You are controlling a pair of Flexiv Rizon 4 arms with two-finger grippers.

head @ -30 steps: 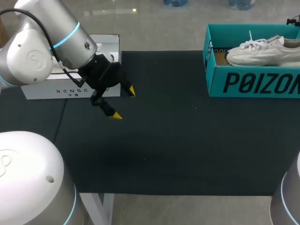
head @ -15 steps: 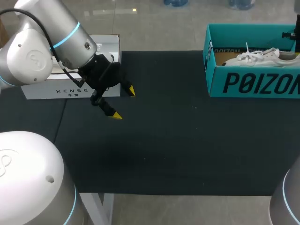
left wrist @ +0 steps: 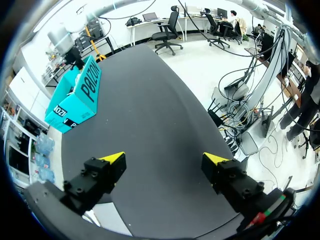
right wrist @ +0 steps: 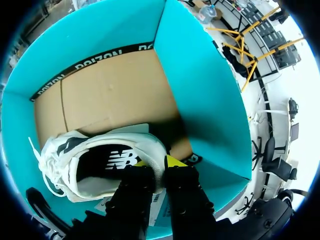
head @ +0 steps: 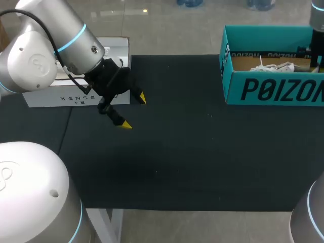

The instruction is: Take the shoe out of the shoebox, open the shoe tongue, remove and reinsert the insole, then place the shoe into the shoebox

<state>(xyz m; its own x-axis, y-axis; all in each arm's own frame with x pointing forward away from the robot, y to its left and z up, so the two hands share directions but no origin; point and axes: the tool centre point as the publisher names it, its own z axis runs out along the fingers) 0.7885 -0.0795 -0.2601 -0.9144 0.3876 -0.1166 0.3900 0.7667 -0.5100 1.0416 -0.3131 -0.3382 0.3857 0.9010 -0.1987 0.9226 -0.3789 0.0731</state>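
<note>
Black surface (head: 192, 162): teal shoebox (head: 273, 93) at its far right, white box (head: 50, 98) at far left.

Left arm (head: 45, 55) hangs over the left part of the surface, just beside the white box, same pose as 1 s ago. Left jaws are spread wide w/ nothing between them, well apart from the shoebox.

Right arm (head: 317, 15) comes in above the shoebox at the far right corner.

Change: 1 s ago the white shoe (right wrist: 85, 165) rode above the shoebox rim, side profile fully showing. Half a sec ago it was lower. Now it's sunk inside, w/ only the laces (head: 273, 65) peeking over the front wall in the head view. So the right arm has been lowering it in.

Right wrist view: shoe is down in the box near one end wall, bare cardboard floor beyond it, dark insole (right wrist: 100, 170) lying inside the shoe. Right jaws are pinched nearly closed on the heel collar, one finger inside the opening and one behind the heel. Can't tell if the sole is flat on the box floor yet.

Meaning: the final placement looks approx done. Prob left: let go and lift clear. Risk: a finger snags the collar on exit and drags the shoe back up.
</note>
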